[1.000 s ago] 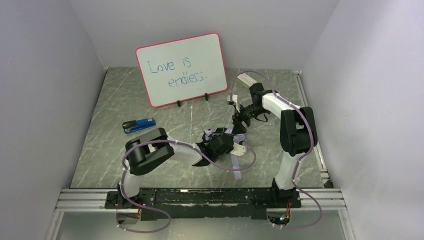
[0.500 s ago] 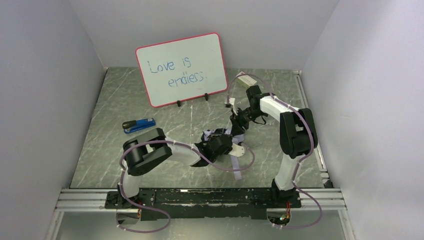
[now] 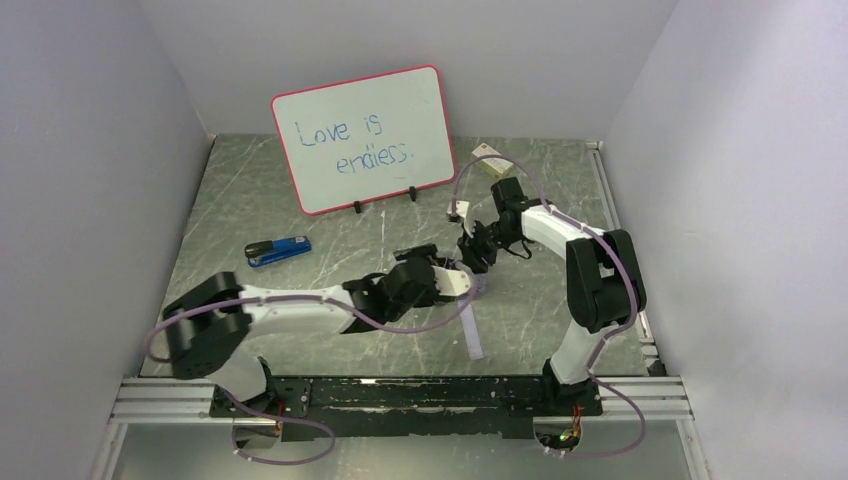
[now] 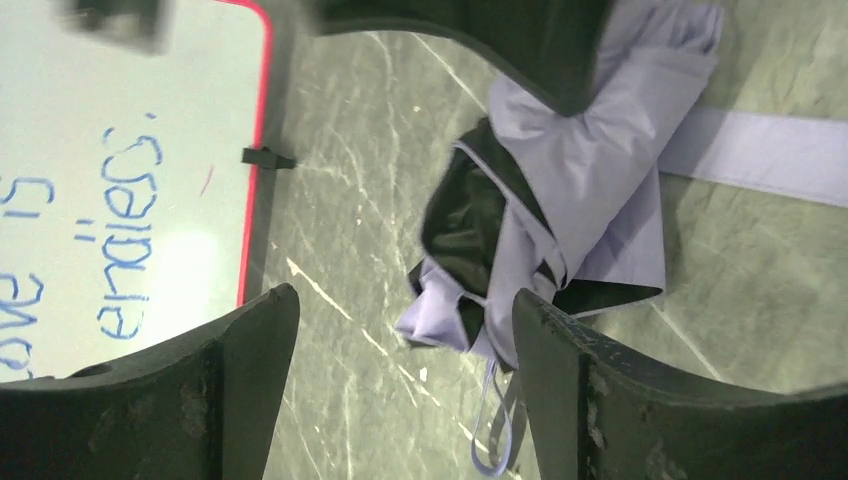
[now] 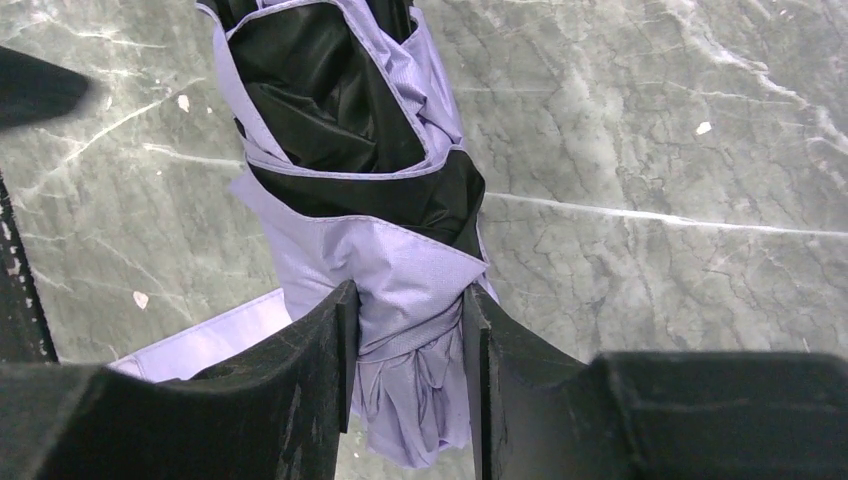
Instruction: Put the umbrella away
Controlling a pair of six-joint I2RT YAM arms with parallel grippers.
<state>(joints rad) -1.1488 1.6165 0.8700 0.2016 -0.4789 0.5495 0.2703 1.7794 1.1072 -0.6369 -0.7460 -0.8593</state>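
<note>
Spanning the middle of the overhead view, the grey-green marbled table (image 3: 560,310) carries everything. At its 11 o'clock stands a red-framed whiteboard (image 3: 365,135), propped on small black feet and lettered in blue. The umbrella (image 4: 590,170) lies collapsed just past the table's centre toward 4 o'clock, a loose bundle of lavender fabric with black lining showing in the folds. The right gripper (image 5: 408,295) comes at it from 2 o'clock and is clenched on the bunched lavender end, both fingers (image 5: 320,380) pressed against the cloth. The left gripper (image 4: 400,300) reaches in from 8 o'clock and is released, its jaws spread wide with nothing between them and the bundle lying beyond its fingertips. A blue stapler (image 3: 278,250) sits at 9 o'clock, well apart from the umbrella. The flat lavender strap (image 3: 472,335) trails from the bundle toward 6 o'clock. A small pale box (image 3: 490,157) rests at 1 o'clock near the back wall.
</note>
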